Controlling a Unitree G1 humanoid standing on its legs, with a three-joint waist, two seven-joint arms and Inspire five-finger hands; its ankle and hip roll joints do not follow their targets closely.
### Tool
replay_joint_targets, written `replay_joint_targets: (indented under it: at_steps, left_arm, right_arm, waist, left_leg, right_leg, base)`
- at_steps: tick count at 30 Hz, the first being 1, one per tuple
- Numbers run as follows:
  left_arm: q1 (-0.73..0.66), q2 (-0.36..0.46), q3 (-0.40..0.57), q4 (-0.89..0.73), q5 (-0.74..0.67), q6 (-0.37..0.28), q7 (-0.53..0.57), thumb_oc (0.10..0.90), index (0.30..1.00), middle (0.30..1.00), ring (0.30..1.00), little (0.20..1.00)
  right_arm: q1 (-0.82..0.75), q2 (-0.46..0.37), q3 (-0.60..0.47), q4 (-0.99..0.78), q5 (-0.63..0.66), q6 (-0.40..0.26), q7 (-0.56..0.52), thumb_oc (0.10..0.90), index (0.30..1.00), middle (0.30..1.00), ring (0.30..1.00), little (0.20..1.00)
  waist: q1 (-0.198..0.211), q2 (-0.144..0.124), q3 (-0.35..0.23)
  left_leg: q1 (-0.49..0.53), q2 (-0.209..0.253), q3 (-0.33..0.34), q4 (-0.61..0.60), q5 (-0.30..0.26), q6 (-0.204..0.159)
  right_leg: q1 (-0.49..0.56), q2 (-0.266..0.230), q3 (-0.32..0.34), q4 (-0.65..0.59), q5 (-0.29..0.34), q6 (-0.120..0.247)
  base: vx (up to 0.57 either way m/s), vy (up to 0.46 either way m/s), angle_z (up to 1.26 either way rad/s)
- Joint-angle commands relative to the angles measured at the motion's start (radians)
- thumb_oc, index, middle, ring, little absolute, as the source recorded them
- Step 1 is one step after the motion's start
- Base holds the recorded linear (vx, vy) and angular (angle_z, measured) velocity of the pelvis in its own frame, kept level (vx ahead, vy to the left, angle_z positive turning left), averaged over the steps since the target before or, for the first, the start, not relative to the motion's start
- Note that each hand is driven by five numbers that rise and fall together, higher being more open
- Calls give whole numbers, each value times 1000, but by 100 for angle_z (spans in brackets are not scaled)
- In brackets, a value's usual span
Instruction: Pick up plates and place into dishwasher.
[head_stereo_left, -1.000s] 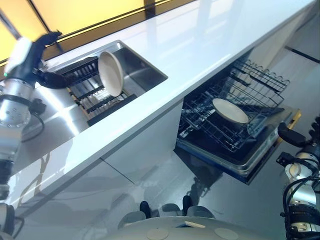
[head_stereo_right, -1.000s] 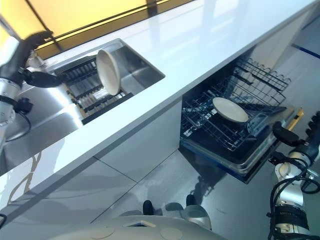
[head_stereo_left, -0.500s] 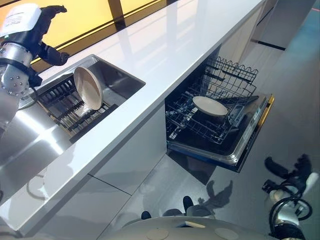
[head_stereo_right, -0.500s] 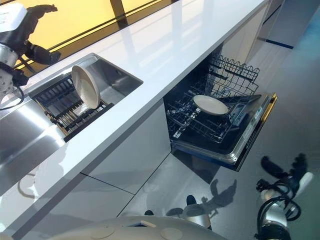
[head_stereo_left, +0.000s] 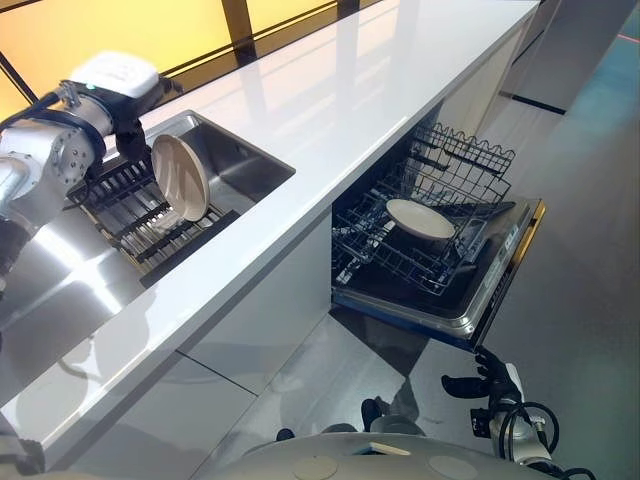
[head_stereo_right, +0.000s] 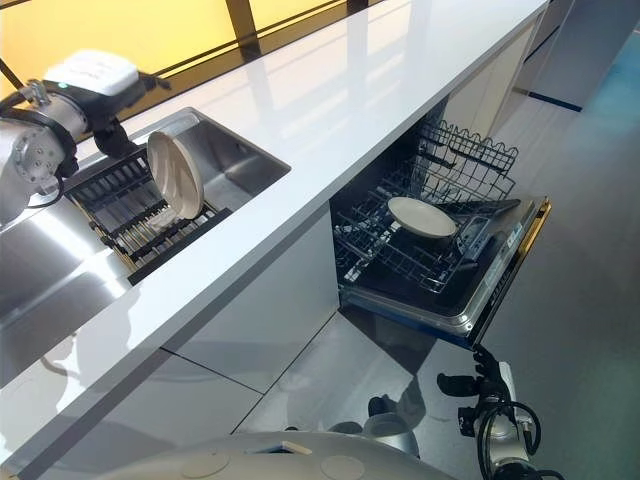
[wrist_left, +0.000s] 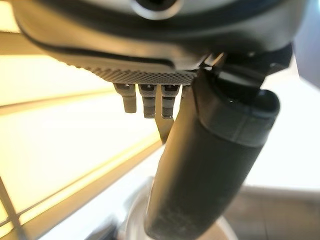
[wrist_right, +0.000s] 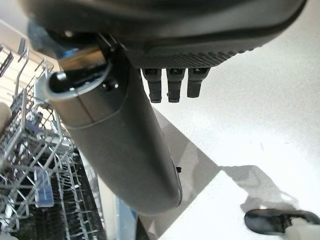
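Now the left hand (head_stereo_left: 128, 92) hovers just beside the upright plate (head_stereo_left: 180, 177) in the sink rack (head_stereo_left: 135, 215), fingers released; another plate (head_stereo_right: 421, 217) lies in the dishwasher rack (head_stereo_right: 400, 262); right hand (head_stereo_left: 487, 375) relaxed, low.

left hand (head_stereo_left: 128, 95) now at sink plate (head_stereo_left: 180, 177), right hand (head_stereo_left: 487, 380) lowered

The left hand (head_stereo_left: 125, 95) sits behind the upright plate (head_stereo_left: 180, 177) in the sink rack (head_stereo_left: 140, 215), its fingers visible. The dishwasher (head_stereo_left: 470, 300) interior under the counter (head_stereo_left: 330, 110) is dark. The right hand (head_stereo_left: 487, 378) is low, its fingers open.
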Motion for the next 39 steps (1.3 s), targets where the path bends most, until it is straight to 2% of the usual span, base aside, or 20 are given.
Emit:
replay_joint_targets:
  at_steps: [1,6,8,13,17,23,27,39]
  left_arm:
    - [-197,78,-1,79,114,-11,-35,800,900,900,900,900]
    - [-229,66,-43,114,176,-35,-35,800,900,900,900,900]
    - [-258,60,-69,135,199,-36,24,800,900,900,900,900]
    - [-299,47,-107,164,222,-33,65,800,900,900,900,900]
    - [-264,7,-77,201,258,51,147,800,900,900,900,900]
    - [-208,-33,-15,253,295,124,217,800,900,900,900,900]
    - [-171,-54,17,256,324,130,233,800,900,900,900,900]
    - [-152,-93,7,244,338,133,199,800,900,900,900,900]
  right_arm:
    - [-64,-84,47,-22,-65,-25,30,800,900,900,900,900]
    - [-77,-79,84,-7,-93,-25,46,800,900,900,900,900]
    - [-82,-76,102,7,-99,-29,57,800,900,900,900,900]
    - [-85,-66,132,21,-117,-27,67,800,900,900,900,900]
    - [-87,-48,162,42,-133,-24,73,800,900,900,900,900]
    - [-92,-38,185,62,-140,-29,70,800,900,900,900,900]
    - [-90,-31,189,64,-144,-24,64,800,900,900,900,900]
    - [-78,-32,184,65,-155,-23,67,800,900,900,900,900]
  waist:
    - [7,49,-28]
    - [7,49,-27]
    - [6,49,-27]
    - [0,52,-27]
    - [-8,52,-23]
    - [-14,53,-17]
    - [-20,53,-12]
    - [-41,49,0]
  left_leg:
    - [-64,-107,-42,111,-172,83]
    - [-62,-109,-39,109,-173,87]
    - [-62,-109,-37,109,-174,89]
    - [-59,-111,-33,99,-173,93]
    - [-57,-112,-29,93,-173,97]
    - [-61,-115,-23,95,-175,101]
    - [-63,-116,-19,99,-177,105]
    - [-56,-123,-16,108,-190,114]
  right_leg:
    - [-99,8,-40,122,-58,90]
    - [-108,7,-41,130,-54,96]
    - [-114,7,-40,133,-51,97]
    - [-124,11,-34,141,-51,98]
    - [-140,14,-25,153,-53,99]
    - [-150,16,-18,161,-53,96]
    - [-159,16,-13,169,-54,96]
    - [-191,16,0,202,-34,105]
  base:
    - [35,30,0]
    - [32,12,-8]
    - [58,19,-6]
    - [53,20,-1]
    - [51,14,-6]
    - [15,4,-3]
    - [5,-1,-3]
    - [32,1,-3]
